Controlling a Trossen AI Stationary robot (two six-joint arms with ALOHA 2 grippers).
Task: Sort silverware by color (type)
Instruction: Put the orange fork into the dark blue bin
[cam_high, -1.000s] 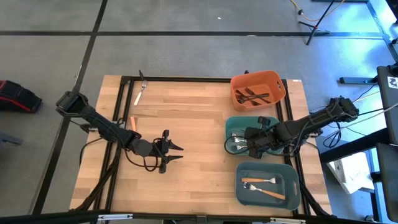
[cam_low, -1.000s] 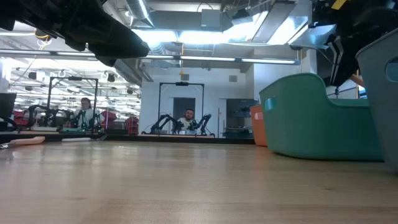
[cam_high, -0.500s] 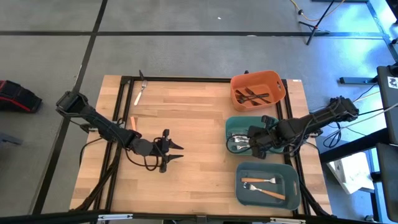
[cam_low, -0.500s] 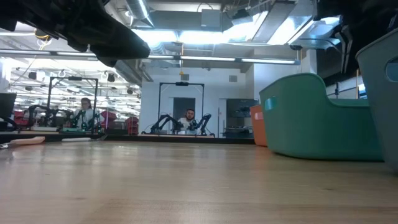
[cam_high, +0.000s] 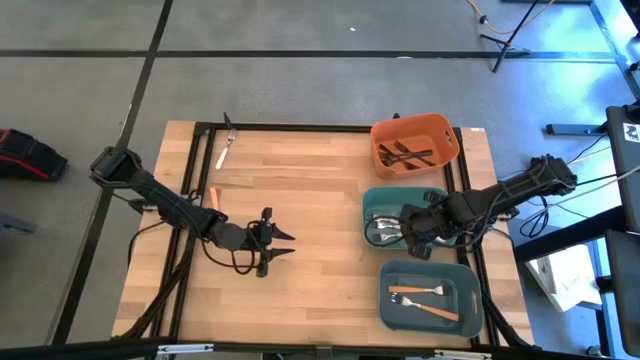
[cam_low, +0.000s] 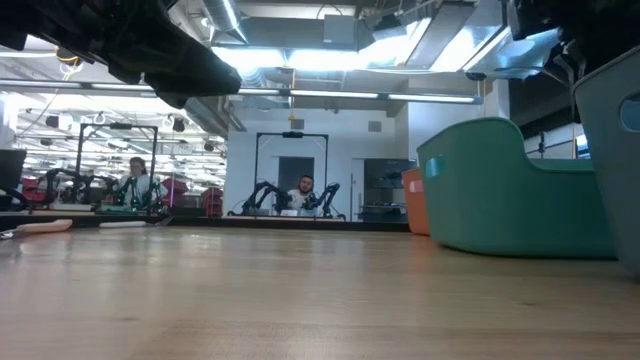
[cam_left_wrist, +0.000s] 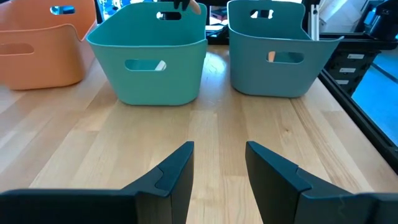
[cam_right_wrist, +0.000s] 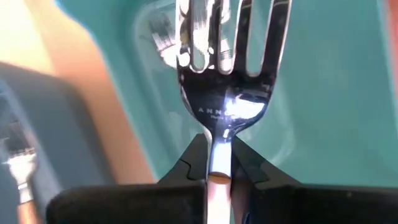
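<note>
Now, right hand (cam_right_wrist: 217, 163): your fingers are pinched on the tan-handled fork with a shiny silver head (cam_right_wrist: 225, 93), gripping just below the head; it hangs over the teal plastic bin (cam_high: 378, 200), beside the grey-blue bin (cam_high: 467, 290) that holds two like forks
Left hand (cam_left_wrist: 217, 163): fingers spread, holding nothing; it waits low over the wooden tabletop (cam_high: 320, 200), well apart from the bins
Handling: likely light, stiff and slick at the polished metal; a narrow neck may pivot in your grip
Hold: the matte handle should slip less than the head
Left on tabletop: one pale-handled fork (cam_high: 226, 144) near the far edge and a tan-handled piece by the left arm
</note>
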